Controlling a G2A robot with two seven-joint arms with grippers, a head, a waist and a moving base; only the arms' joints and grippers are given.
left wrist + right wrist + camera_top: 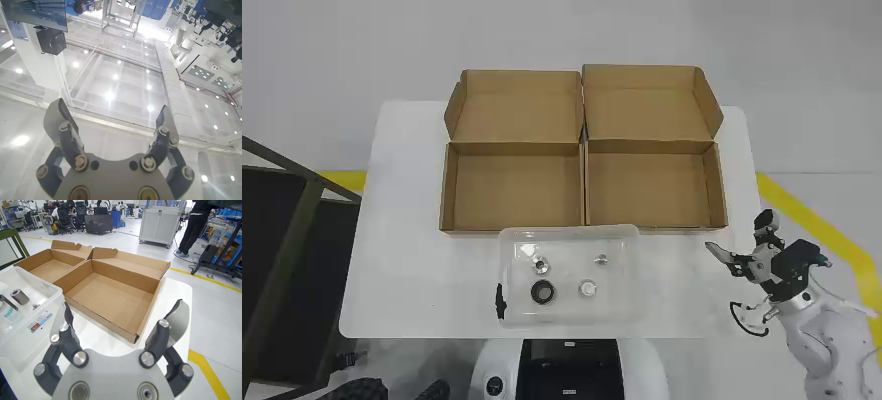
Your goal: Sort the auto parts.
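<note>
The bench [412,250] is white and smooth, with round corners. Two flat boxes of brown cardboard sit side by side along its far edge. They touch each other, and their lids are folded back. They are the left box [512,190] and the right box [652,190].

Just in front of the boxes, at the middle of the near edge, is a clear plastic tub [627,312] with soft round corners. The auto parts lie inside it, apart from one another. There is a dark ring [544,292], a shiny metal piece [540,266], a small silver piece [600,261] and a small pale piece [587,288]. In the right wrist view, a short grey metal tube [19,296] stands upright in the tub, with a hole in its top.

The right gripper [734,230] hangs over the bench's near right corner. Its curved grey metal fingers have dark ribbed pads. They are spread wide with nothing between them.

The left gripper [112,104] points up at the ceiling [132,79]. It is also spread wide and holds nothing.

The floor [322,60] is pale and shiny, with a yellow line [812,225] on it. The ceiling is white with many round lights. A dark green metal frame [292,220] stands beside the bench's left edge.
</note>
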